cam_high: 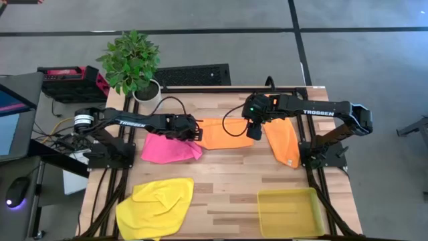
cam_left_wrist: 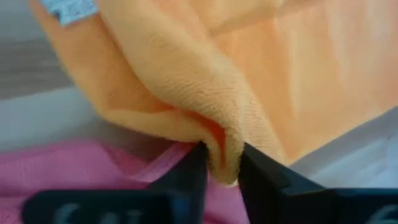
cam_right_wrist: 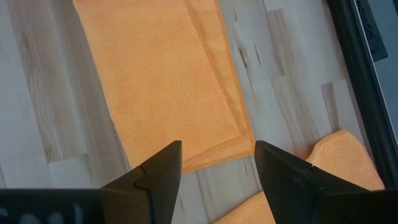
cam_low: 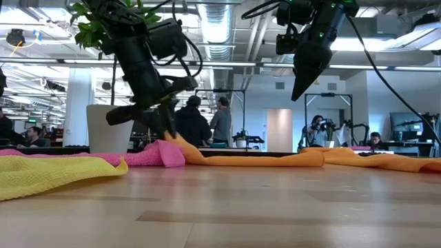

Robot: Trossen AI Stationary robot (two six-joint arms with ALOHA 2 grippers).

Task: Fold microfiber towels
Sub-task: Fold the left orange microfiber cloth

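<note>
While left end effector (cam_left_wrist: 222, 167) pinches corner, orange towel (cam_high: 224, 134) lies crosswise.

A grey floor (cam_high: 221, 47), crossed by dark seam lines, is seen around the wooden tabletop (cam_high: 227, 177). A potted plant (cam_high: 131, 61) is placed on the tabletop's far left corner, with a black floor grille (cam_high: 194, 74) beside it. A monitor (cam_high: 13, 117) and a mouse (cam_high: 18, 190) are found off the left edge. Exposed ceiling ducts (cam_low: 227, 27), white walls and several people (cam_low: 189, 120) are shown in the room behind.
</note>
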